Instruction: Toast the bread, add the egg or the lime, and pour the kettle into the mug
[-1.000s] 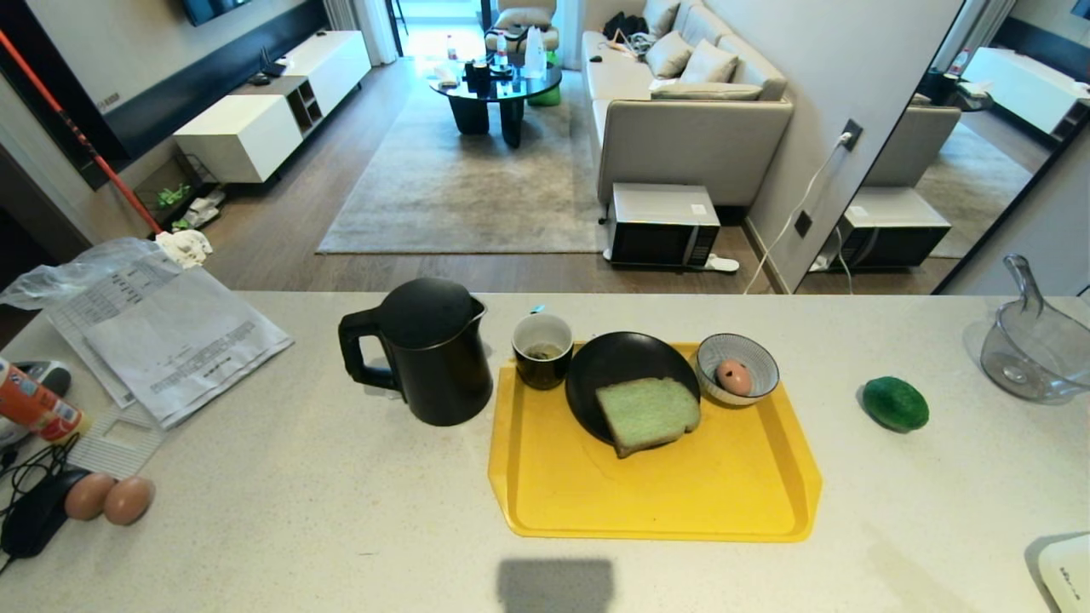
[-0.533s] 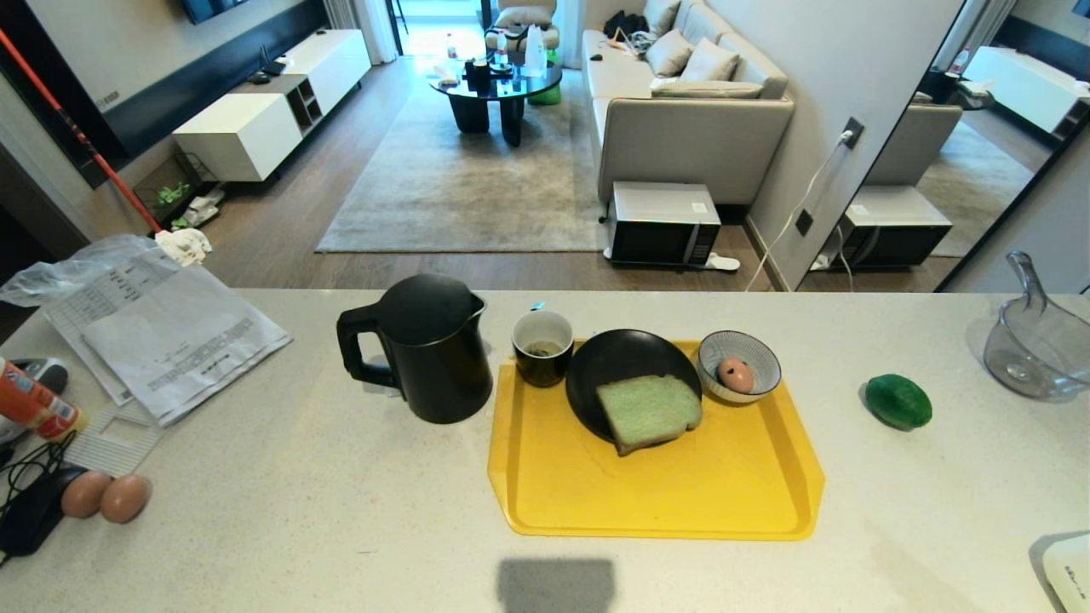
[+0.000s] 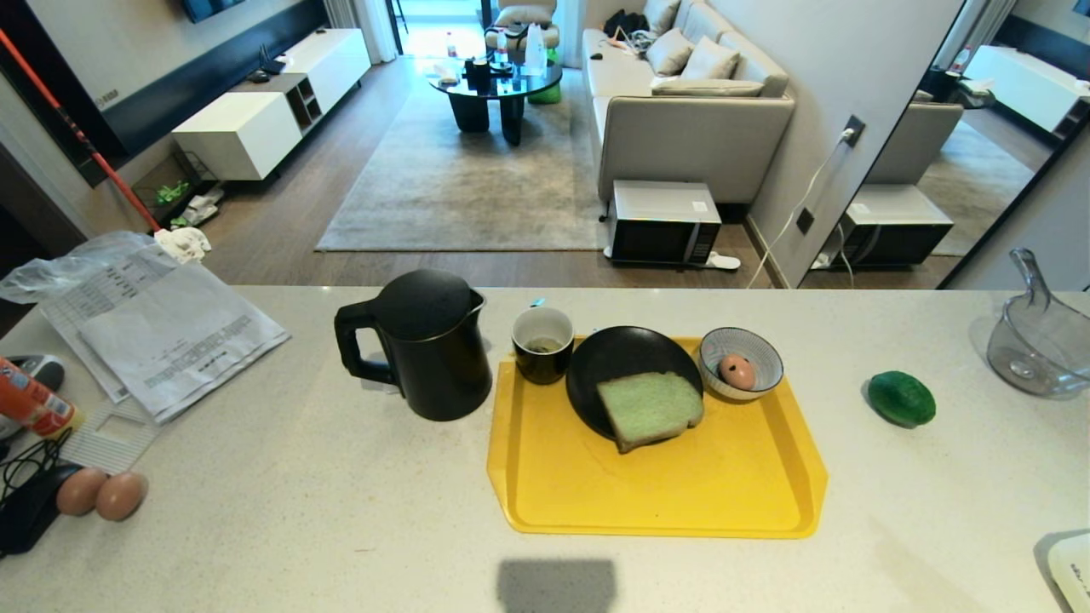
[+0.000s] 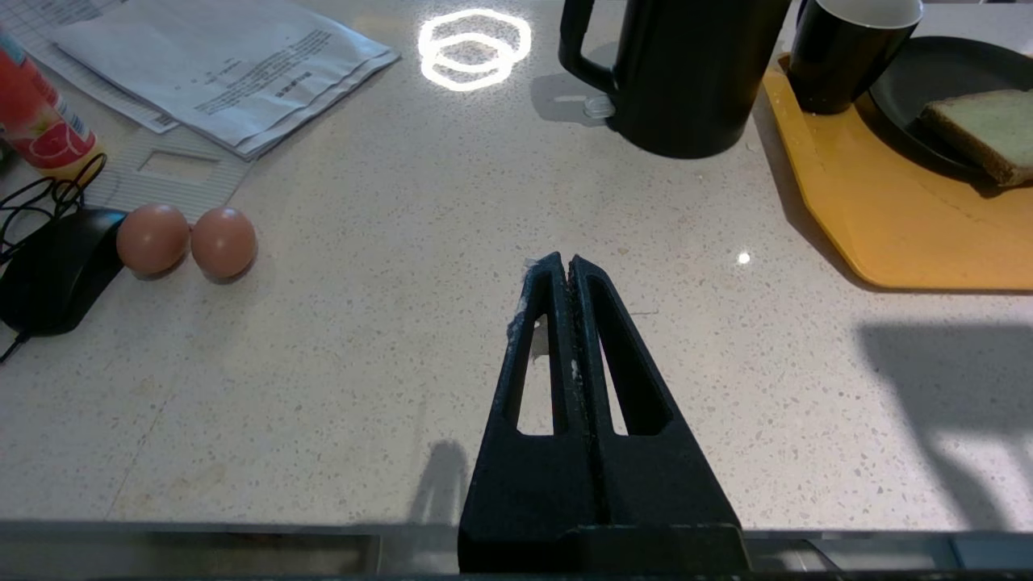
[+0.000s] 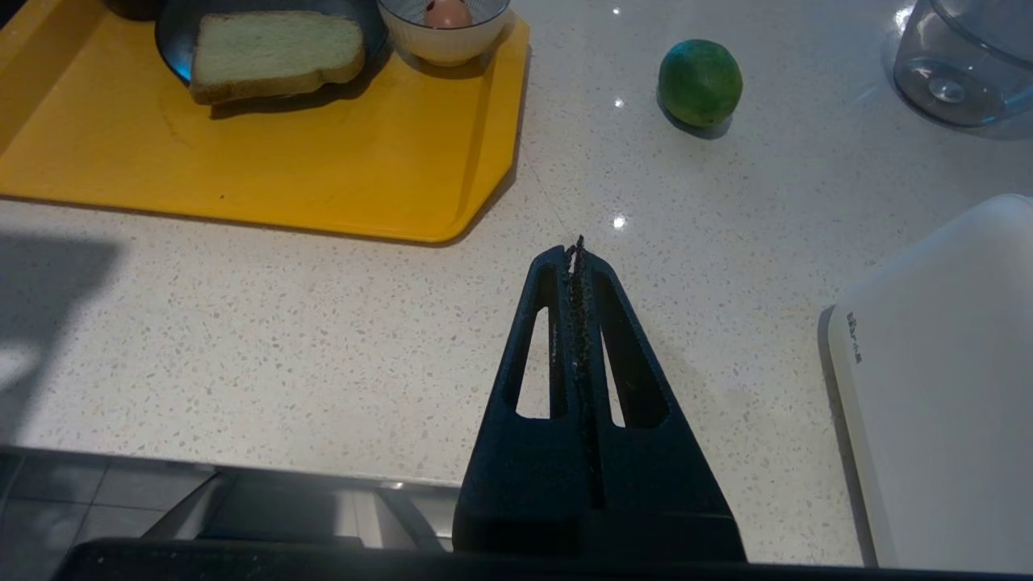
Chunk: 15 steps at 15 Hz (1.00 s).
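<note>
Three eggs (image 3: 737,371), one lime (image 3: 901,398)

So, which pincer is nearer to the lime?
Right. The right pincer, shut, hovers over bare counter a short way from the lime; the left pincer is left of the yellow tray, near the kettle.

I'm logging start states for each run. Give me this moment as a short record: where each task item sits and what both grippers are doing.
bread: on black plate, overhanging its near rim
egg: in striped bowl
mug: on yellow tray, far left corner
kettle: on counter, left of tray
lime: on counter, right of tray
left gripper: shut, empty, above bare counter
right gripper: shut, empty, above bare counter
</note>
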Available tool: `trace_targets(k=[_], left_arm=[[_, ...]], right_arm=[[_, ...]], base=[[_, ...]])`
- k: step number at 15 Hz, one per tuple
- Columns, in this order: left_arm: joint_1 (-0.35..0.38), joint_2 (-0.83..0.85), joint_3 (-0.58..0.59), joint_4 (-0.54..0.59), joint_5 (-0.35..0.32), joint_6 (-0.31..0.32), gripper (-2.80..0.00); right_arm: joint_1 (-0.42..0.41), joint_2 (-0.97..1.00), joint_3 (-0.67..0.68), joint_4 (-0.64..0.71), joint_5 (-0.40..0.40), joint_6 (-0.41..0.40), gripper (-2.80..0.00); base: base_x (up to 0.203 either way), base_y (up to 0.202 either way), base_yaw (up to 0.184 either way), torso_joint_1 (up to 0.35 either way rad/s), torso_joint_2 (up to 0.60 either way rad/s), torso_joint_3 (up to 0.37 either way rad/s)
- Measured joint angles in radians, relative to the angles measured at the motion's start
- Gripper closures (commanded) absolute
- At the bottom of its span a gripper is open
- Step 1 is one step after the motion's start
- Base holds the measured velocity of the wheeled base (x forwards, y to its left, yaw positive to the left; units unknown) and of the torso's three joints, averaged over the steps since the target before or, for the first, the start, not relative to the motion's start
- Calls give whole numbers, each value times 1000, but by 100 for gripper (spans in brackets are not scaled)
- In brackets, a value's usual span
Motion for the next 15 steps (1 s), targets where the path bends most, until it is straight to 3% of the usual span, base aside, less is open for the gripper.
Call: trace_targets(k=[15], left_arm=[[0,0,0,0,0,0,0]], right_arm=[[0,0,0,0,0,0,0]], base=[[0,0,0,-69,135,62]])
